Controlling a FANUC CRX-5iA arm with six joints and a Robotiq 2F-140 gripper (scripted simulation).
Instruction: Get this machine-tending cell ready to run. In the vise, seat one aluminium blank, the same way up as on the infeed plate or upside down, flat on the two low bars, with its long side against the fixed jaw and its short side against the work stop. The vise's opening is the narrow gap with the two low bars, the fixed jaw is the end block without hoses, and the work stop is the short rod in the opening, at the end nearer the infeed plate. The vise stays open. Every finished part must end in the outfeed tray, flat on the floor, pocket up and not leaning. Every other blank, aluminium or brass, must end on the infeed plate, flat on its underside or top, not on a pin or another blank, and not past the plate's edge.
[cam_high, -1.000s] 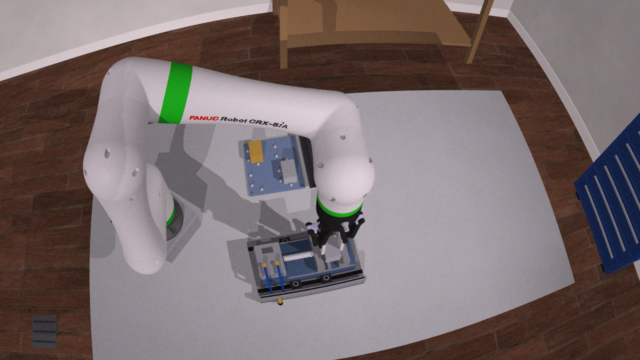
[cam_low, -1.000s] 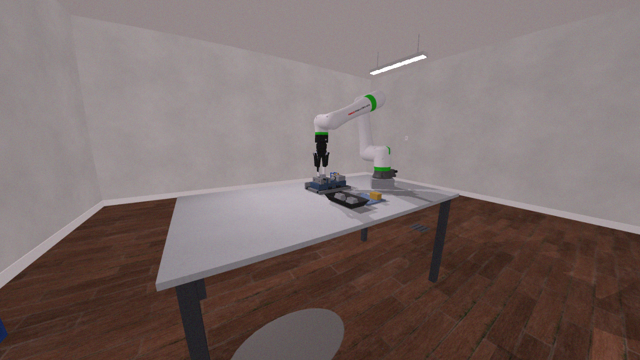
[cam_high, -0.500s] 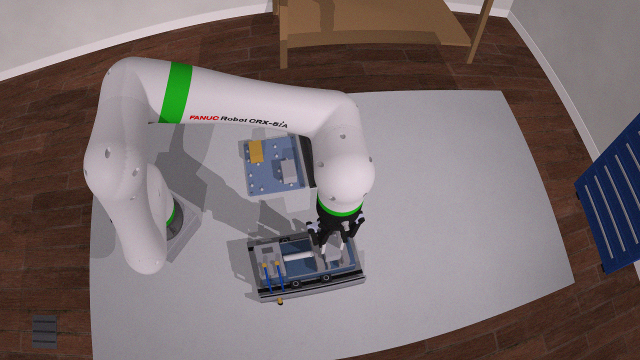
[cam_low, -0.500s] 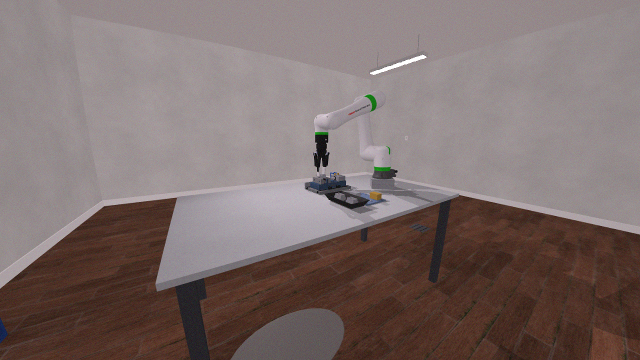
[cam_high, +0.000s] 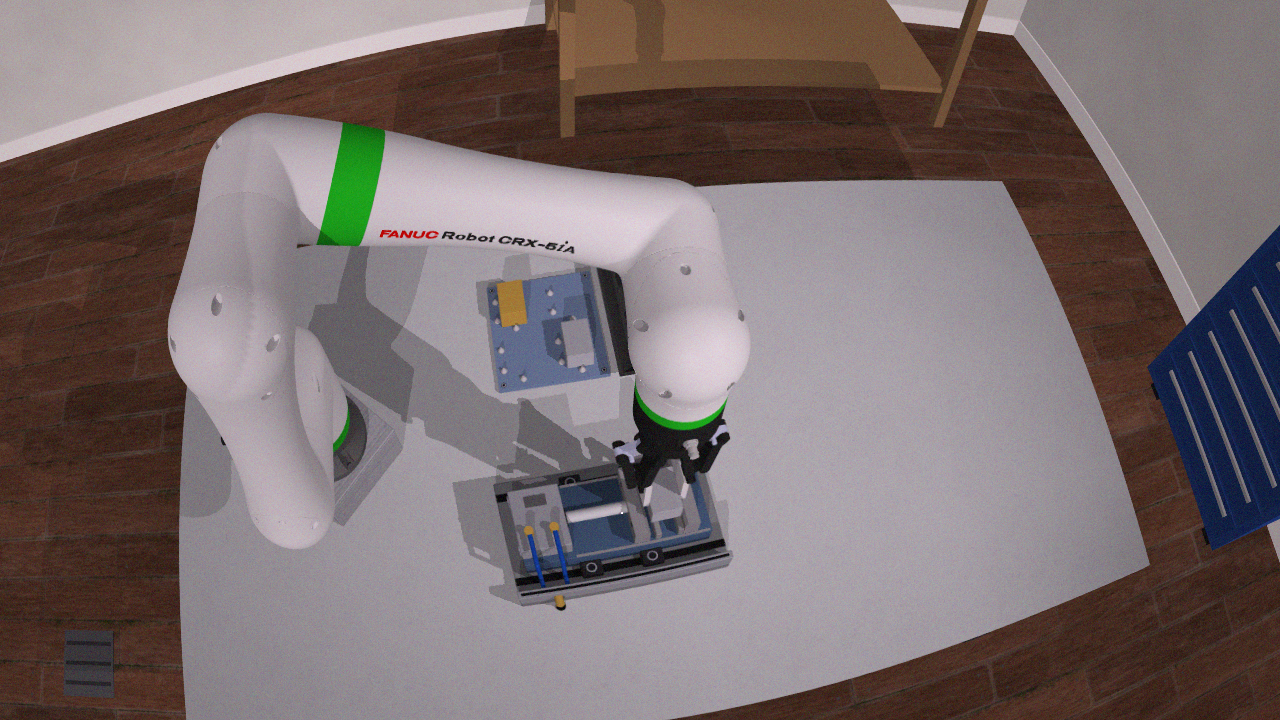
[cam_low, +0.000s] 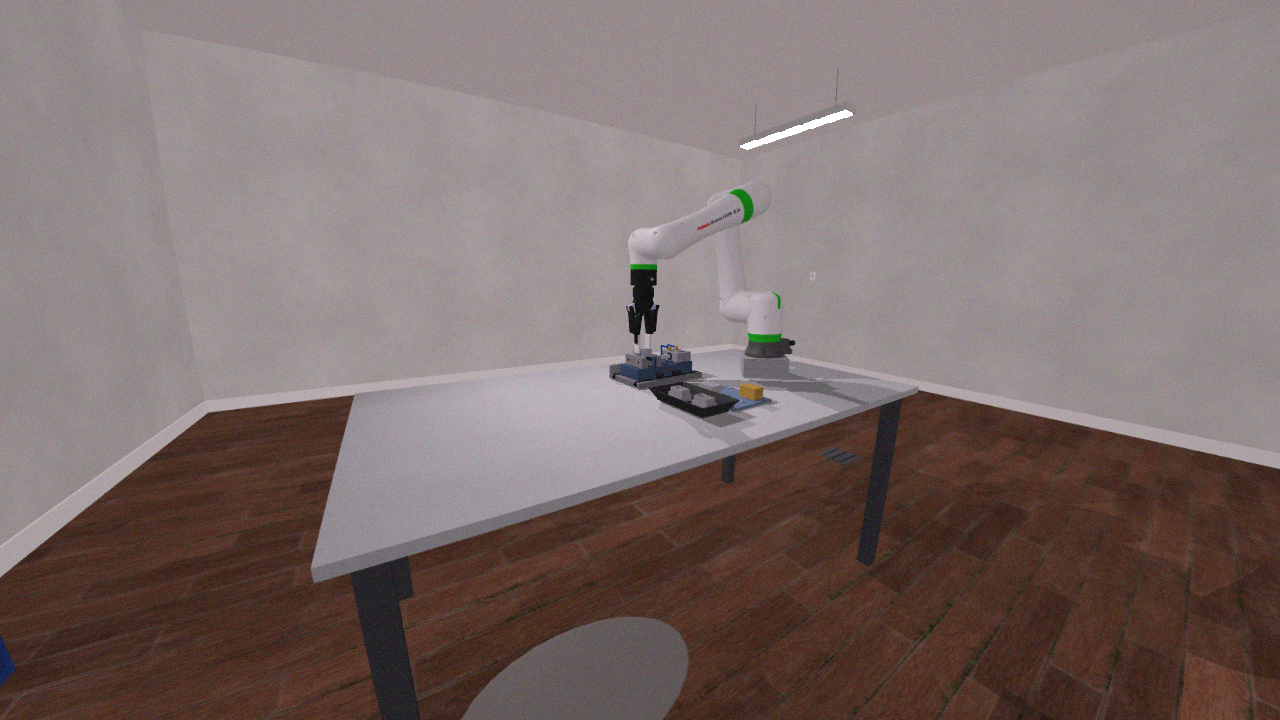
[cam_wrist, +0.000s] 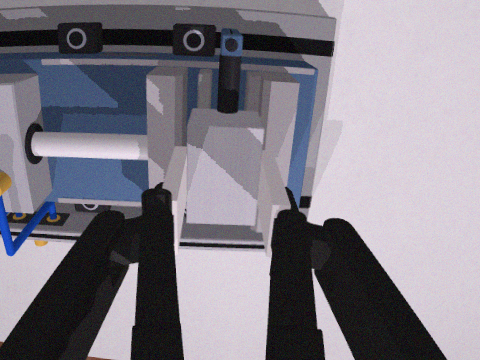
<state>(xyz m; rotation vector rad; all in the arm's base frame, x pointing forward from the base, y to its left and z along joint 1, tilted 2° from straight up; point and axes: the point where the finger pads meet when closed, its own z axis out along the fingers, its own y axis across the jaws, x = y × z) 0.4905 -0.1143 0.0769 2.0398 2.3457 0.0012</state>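
My gripper (cam_high: 665, 495) stands upright over the vise (cam_high: 613, 532) at its right end. In the wrist view the gripper (cam_wrist: 223, 192) is shut on a grey aluminium blank (cam_wrist: 222, 170) by its long sides. The blank sits in the vise's opening between the two jaw blocks, its far end near the dark work stop rod (cam_wrist: 228, 82). I see no pocket on its top. The infeed plate (cam_high: 547, 333) holds a brass blank (cam_high: 512, 302) and an aluminium blank (cam_high: 577, 342). The black outfeed tray (cam_low: 693, 396) holds grey parts; the arm mostly hides the tray in the overhead view.
Blue hoses (cam_high: 546, 555) rise from the vise's left block, and a white rod (cam_high: 590, 513) runs across its middle. The robot base (cam_high: 353, 443) stands left of the vise. A wooden table (cam_high: 742, 44) and a blue crate (cam_high: 1226, 394) stand off the table.
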